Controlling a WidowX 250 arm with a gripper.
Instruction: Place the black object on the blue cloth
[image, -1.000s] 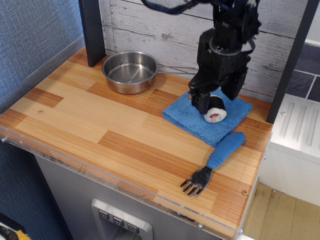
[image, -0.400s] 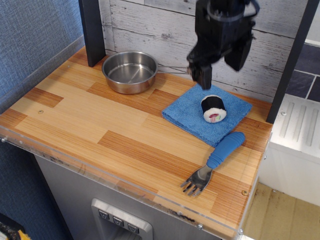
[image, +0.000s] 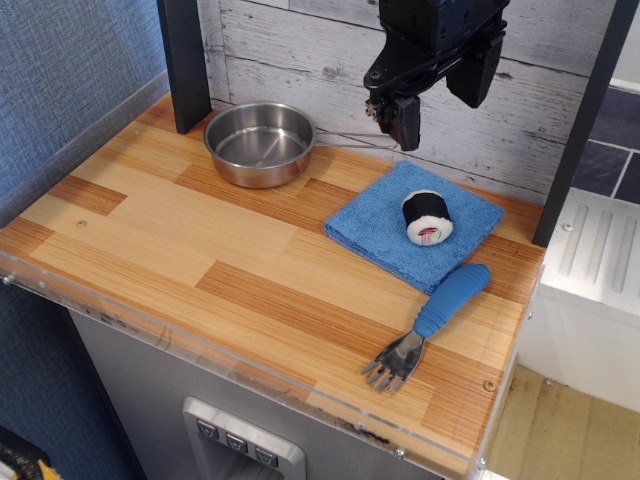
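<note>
Hovering my gripper (image: 437, 108) above the blue towel (image: 412, 225), with its jaws apart and nothing between them.

The plush sushi roll (image: 427, 217) lies on the towel, a little toward the far right part, with one white end turned to the camera; I judge the placing as done, because the roll rests by itself and the gripper is well above it. The steel pan (image: 260, 143) stands apart on the left, and the blue-handled fork (image: 430, 323) lies on the wooden surface (image: 180, 240) just in front of the towel.

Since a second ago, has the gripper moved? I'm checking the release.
Yes: the gripper rose from the sushi roll toward the plank wall.
</note>
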